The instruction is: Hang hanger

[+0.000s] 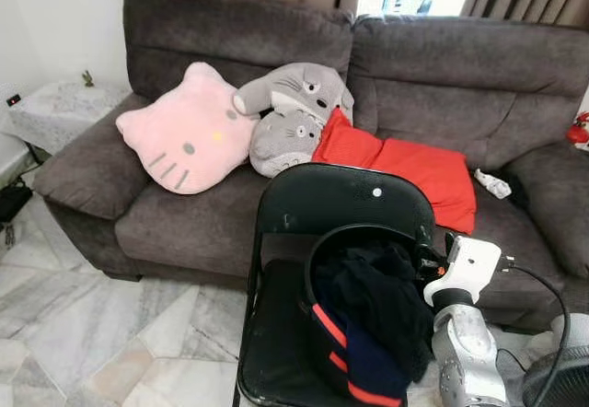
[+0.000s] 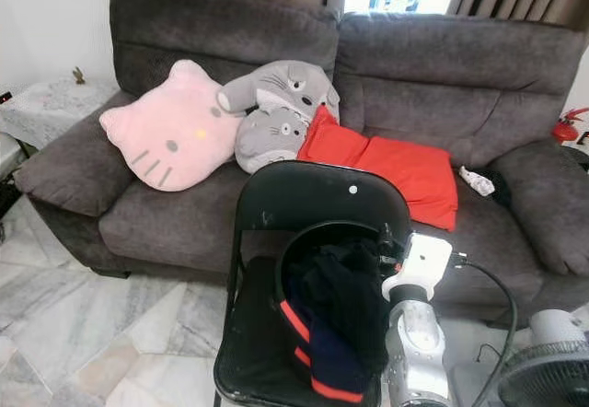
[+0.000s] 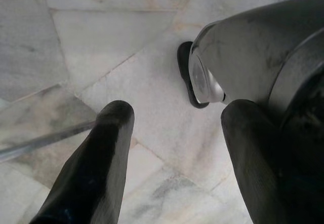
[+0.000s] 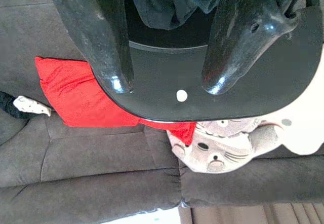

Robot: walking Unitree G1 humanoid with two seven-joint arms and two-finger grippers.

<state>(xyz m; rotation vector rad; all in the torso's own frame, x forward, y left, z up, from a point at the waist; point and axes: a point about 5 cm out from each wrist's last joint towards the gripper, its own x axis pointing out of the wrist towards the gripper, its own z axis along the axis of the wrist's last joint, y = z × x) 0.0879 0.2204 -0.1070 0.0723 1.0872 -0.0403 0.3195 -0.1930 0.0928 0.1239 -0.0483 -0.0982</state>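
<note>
A black folding chair [image 1: 322, 200] stands in front of a grey sofa [image 1: 442, 75]. On its seat lies a dark garment with red stripes [image 1: 368, 324] in a round black bin. My right gripper [image 4: 168, 84] reaches in from the right at the garment's top edge. Its fingers [image 4: 109, 41] are apart and open over the chair's backrest, with dark cloth [image 4: 167, 1] between their bases. My left gripper [image 3: 179, 115] hangs open over the floor.
The sofa carries a pink cat pillow [image 1: 184, 131], two grey plush toys [image 1: 290, 112] and a red cushion [image 1: 414, 168]. A fan [image 1: 561, 370] with a cable stands at the right. A side table [image 1: 55, 108] is at the left. The floor is marble tiles [image 1: 83, 315].
</note>
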